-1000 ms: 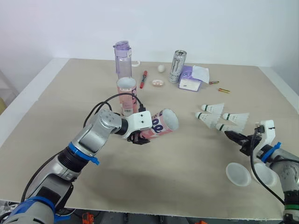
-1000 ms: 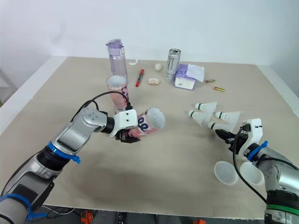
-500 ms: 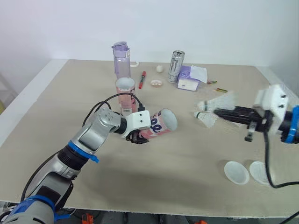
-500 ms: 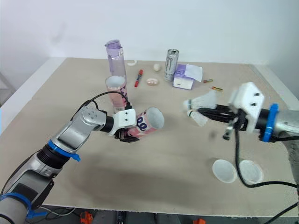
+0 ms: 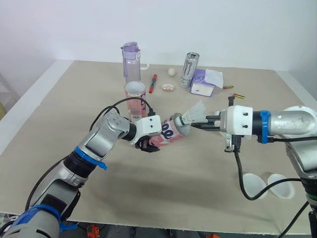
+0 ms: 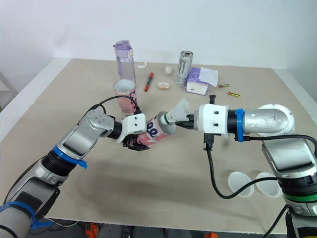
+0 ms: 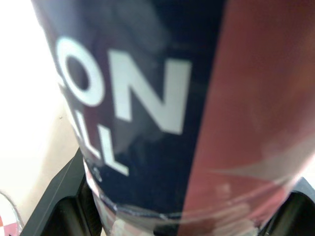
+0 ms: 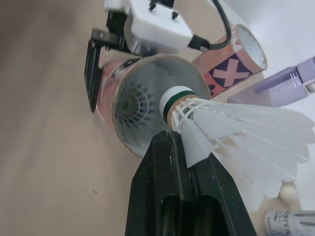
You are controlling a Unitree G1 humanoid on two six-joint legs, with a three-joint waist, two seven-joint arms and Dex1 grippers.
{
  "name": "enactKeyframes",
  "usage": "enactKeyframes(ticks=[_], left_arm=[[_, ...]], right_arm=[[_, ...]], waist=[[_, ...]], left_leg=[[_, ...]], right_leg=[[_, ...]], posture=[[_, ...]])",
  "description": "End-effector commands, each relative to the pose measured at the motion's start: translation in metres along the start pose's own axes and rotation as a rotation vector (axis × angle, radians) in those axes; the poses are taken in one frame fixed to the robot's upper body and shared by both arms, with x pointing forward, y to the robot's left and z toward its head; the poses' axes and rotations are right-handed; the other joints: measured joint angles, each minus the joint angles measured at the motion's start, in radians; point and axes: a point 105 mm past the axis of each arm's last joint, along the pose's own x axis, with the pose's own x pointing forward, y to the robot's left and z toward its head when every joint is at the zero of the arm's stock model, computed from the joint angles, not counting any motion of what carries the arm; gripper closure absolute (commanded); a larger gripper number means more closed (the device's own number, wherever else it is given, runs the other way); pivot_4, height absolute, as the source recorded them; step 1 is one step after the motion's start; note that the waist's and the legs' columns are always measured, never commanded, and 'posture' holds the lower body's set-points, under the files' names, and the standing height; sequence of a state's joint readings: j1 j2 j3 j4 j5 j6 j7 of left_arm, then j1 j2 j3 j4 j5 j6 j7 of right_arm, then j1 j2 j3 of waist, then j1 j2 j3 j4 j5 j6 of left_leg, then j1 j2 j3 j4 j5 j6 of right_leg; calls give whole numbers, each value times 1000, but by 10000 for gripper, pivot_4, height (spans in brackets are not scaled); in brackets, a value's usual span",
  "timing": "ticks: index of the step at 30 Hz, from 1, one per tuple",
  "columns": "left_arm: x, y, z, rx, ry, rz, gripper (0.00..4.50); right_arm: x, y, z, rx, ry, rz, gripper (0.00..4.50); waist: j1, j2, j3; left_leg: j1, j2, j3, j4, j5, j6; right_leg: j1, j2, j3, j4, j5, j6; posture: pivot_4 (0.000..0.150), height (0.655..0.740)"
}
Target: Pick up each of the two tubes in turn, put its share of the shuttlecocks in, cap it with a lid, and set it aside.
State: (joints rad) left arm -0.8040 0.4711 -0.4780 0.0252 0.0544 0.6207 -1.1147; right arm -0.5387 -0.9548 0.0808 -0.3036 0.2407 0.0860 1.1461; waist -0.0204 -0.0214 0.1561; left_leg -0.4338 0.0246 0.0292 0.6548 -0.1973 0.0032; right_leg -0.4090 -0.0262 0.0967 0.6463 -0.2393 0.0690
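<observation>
Above the middle of the tabletop (image 5: 74,114), the left tool (image 5: 148,144) is clamped on a tube (image 5: 171,131), held off the surface and tilted with its open mouth turned up toward the right arm. Much of the tool's black fingers is hidden under the tube. In the left wrist view the tube's glossy label sits very close: big white letters on navy beside a red band, cut off so no word can be read.

The right tool (image 5: 198,125) pinches a shuttlecock (image 8: 231,132) by the lower edge of its white feather skirt. Its round cork, ringed with a green band, sits right at the rim of the tube's mouth. Deep inside the pale cardboard bore, the right wrist view shows a radial pattern of ribs like another feather skirt, too dim to be sure.

A second tube (image 5: 134,99), pink and white, stands upright behind the held one, just in front of a clear purple bottle (image 5: 131,62). Two shallow white lids (image 5: 255,184) lie side by side near the tabletop's front right edge, partly crossed by a black cable.
</observation>
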Motion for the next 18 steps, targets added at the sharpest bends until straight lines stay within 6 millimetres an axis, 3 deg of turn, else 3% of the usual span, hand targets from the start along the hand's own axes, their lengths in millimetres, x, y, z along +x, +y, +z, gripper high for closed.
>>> enactKeyframes(ticks=[1,3,6,11,13,14,18], left_arm=[[2,1,1,-4,12,9,13670],[3,2,1,-4,13,10,13670],[3,2,1,-6,13,13,13670],[3,2,-2,-8,21,13,13670],[3,2,-3,-8,23,13,13670],[3,2,-3,-8,25,12,13670],[3,2,-3,-4,28,11,13670]], right_arm=[[1,-5,7,-66,-13,9,44761],[2,-5,8,-66,-19,25,44761],[1,-5,14,-61,-43,41,35514],[-8,-8,28,-11,-110,41,14605],[-11,-11,34,43,-154,22,2532],[-13,-14,36,86,-176,5,151],[-27,-28,32,257,-206,-67,151]], waist=[[0,0,0],[1,0,0],[1,0,0],[1,0,0],[1,0,0],[1,0,0],[1,0,0]], left_leg=[[0,0,0,0,0,0],[0,0,0,0,0,0],[0,-1,0,0,0,0],[0,0,0,0,0,0],[0,0,-1,1,0,0],[0,0,-1,0,0,0],[0,2,-1,1,0,0]], right_leg=[[0,0,0,0,0,0],[0,0,0,0,0,0],[0,-1,0,0,0,0],[1,-1,0,0,0,0],[1,-1,0,0,0,0],[1,-1,0,0,0,0],[1,-1,0,0,1,-1]], posture=[[1500,7400],[1500,7400],[1500,7400],[1500,7400],[1500,7400],[1500,7400],[1500,7400]])
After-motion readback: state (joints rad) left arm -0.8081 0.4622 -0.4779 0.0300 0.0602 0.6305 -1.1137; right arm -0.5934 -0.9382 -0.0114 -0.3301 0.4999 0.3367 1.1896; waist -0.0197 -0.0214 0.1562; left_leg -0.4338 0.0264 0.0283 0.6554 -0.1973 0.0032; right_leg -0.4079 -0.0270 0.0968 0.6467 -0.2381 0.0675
